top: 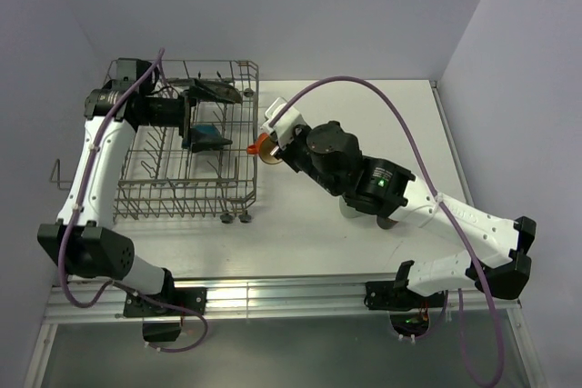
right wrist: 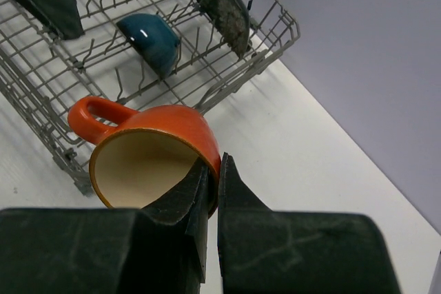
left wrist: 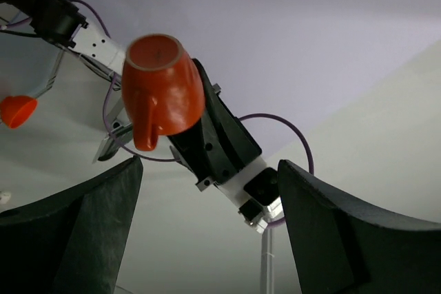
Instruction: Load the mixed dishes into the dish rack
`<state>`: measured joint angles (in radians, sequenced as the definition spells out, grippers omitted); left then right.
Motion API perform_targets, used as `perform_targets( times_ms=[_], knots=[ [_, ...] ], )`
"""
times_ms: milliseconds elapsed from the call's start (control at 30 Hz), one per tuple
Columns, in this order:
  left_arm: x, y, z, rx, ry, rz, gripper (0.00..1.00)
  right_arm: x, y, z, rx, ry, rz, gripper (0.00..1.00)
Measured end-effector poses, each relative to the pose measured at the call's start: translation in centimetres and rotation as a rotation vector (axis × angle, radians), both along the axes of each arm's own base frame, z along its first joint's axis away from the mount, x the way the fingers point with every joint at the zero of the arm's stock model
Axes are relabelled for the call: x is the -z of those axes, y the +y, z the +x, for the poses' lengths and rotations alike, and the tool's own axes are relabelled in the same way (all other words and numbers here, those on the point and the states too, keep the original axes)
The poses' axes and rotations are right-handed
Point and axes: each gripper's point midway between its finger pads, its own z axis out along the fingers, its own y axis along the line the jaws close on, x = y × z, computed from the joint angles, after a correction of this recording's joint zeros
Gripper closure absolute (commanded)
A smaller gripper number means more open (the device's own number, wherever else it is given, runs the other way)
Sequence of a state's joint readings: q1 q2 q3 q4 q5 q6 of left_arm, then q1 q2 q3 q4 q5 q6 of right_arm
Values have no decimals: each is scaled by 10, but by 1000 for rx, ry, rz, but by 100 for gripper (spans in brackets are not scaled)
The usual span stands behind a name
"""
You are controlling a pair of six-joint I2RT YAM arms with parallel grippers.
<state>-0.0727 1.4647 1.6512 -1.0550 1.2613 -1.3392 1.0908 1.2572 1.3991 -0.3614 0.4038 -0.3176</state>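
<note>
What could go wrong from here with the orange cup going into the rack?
1. The right gripper pinches the orange-red cup by its rim alone, and the cup is tilted; it might pivot or slip.
2. The cup's handle points toward the dish rack and could snag on the wire wall going over.
3. The left gripper, open, hangs over the rack near the blue bowl; the arms may clash.

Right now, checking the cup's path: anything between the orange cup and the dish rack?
Nothing loose. The orange cup, in the right gripper, hangs beside the dish rack; only its wire wall lies between. The open left gripper faces it from over the rack.
</note>
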Motion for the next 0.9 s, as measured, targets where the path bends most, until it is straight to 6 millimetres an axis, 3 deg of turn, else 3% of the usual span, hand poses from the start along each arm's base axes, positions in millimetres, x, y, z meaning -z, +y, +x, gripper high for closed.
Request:
perform_targets(
  times_ms=[167, 467, 567, 700, 900],
  knots=[
    [19, -1, 1, 55, 0, 45, 15, -13, 2, -1, -15, -14, 24, 100],
    [27, -1, -8, 78, -13, 75, 15, -56, 21, -13, -127, -37, 128, 100],
    [26, -2, -7, 69, -23, 70, 15, -58, 35, -13, -163, -25, 137, 100],
    [20, -5, -8, 56, -35, 59, 15, -43, 53, -14, -206, 14, 123, 100],
    [14, -6, -7, 36, -68, 61, 16, -40, 59, -13, -219, 23, 130, 100]
  ],
)
